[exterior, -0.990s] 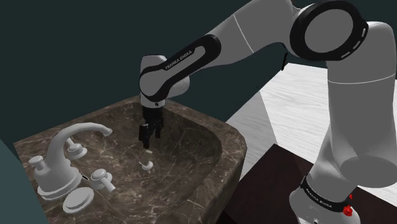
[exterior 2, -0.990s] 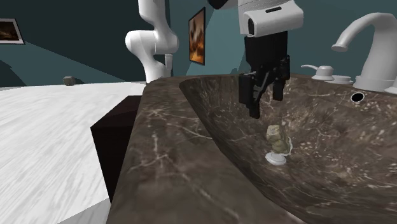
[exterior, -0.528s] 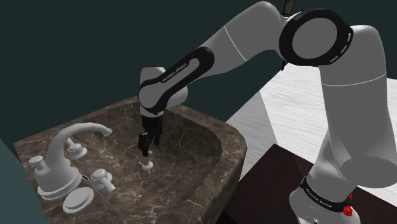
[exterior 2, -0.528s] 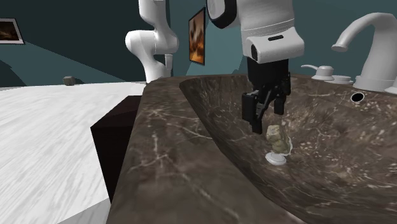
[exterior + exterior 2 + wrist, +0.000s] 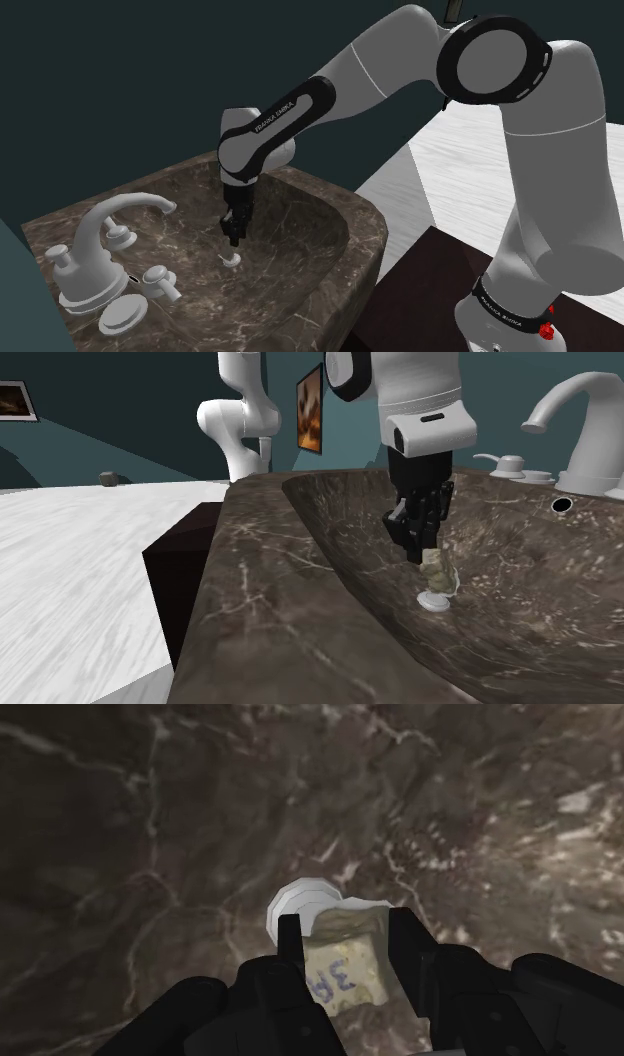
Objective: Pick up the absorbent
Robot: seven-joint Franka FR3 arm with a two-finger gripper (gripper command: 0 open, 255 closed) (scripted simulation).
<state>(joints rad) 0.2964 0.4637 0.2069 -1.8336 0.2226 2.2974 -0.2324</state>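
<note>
- One sponge (image 5: 345, 972), a pale yellow-beige block with a blue printed mark, stands on the white drain plug (image 5: 298, 901) at the bottom of the dark marbled basin (image 5: 320, 542).
- One gripper (image 5: 347, 922) is closed on the sponge. Its fingers (image 5: 290, 934) have closed in, one along each flank and close against it. I log the hand as closed, gripping the sponge.
- Risk, my judgement: the sponge perches on a small plug, so an off-centre grip could tip it or skid it down the sloped bowl.
- Risk, my judgement: going lower could drive the fingertips into plug or stone, and a soft block may slip out if I lift before the grip is firm.
- Wrist view: gives the straddle and the printed mark, which is unreadable from the side.
- Second exterior view: gives height, with the fingertips level with the sponge's upper part and the plug just beneath.
- Shoulder view: gives the arm's reach, with the faucet (image 5: 100, 235) well apart from the gripper.
</note>
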